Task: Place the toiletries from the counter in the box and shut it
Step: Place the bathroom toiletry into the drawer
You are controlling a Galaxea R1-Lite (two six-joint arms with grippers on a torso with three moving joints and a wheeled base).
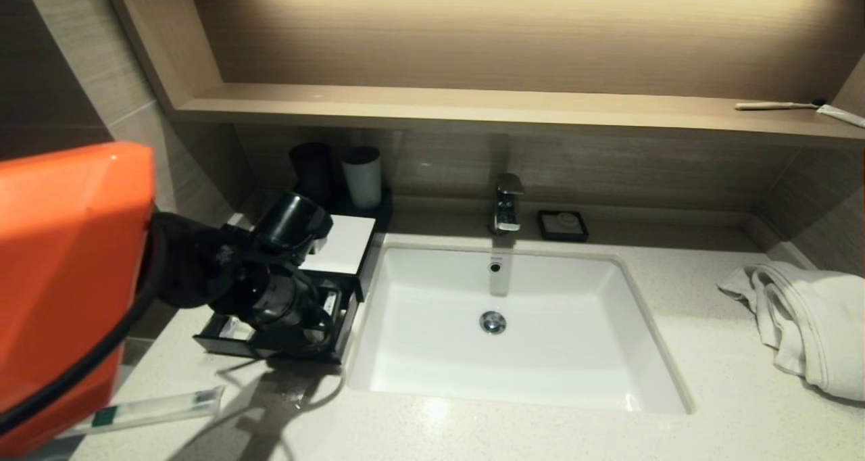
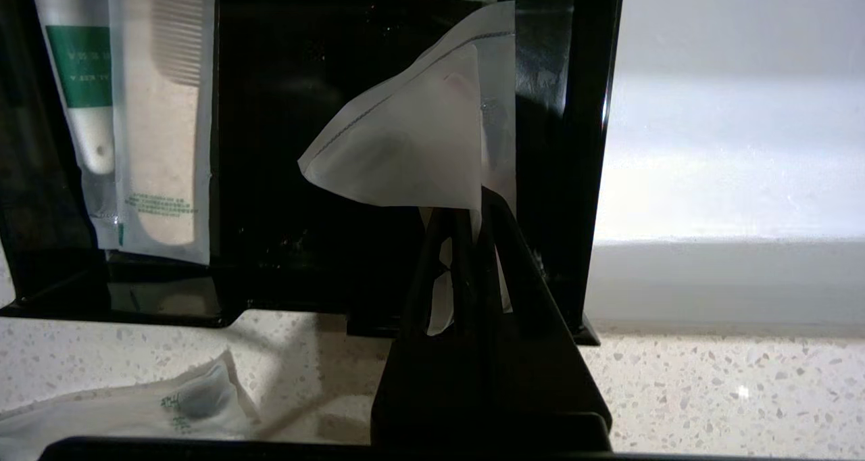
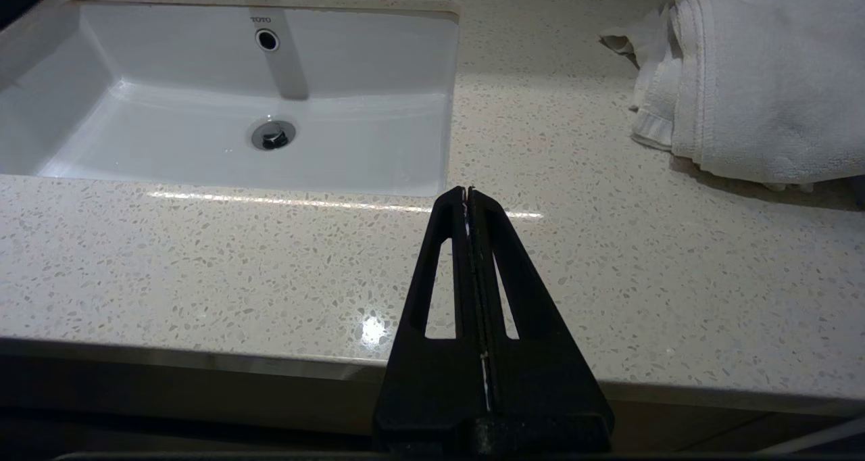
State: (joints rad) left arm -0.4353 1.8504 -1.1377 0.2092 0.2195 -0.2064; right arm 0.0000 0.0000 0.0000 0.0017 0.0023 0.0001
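The black toiletries box [image 1: 348, 312] stands open on the counter left of the sink, its drawer pulled out from under the white top. My left gripper [image 2: 471, 211] is shut on a white sachet [image 2: 405, 150] and holds it over the box's right part; in the head view the left gripper [image 1: 317, 319] sits inside the box. A wrapped comb and toothbrush packet [image 2: 159, 109] lies in the box's left part. A long clear toiletry packet [image 1: 155, 410] lies on the counter in front of the box, also in the left wrist view [image 2: 135, 407]. My right gripper [image 3: 467, 192] is shut and empty above the counter front.
The white sink [image 1: 513, 326] lies right of the box, with the tap [image 1: 507, 204] and a black soap dish [image 1: 562, 224] behind. Two cups [image 1: 361, 176] stand behind the box. A white towel [image 1: 811, 326] lies at right. A toothbrush [image 1: 777, 105] rests on the shelf.
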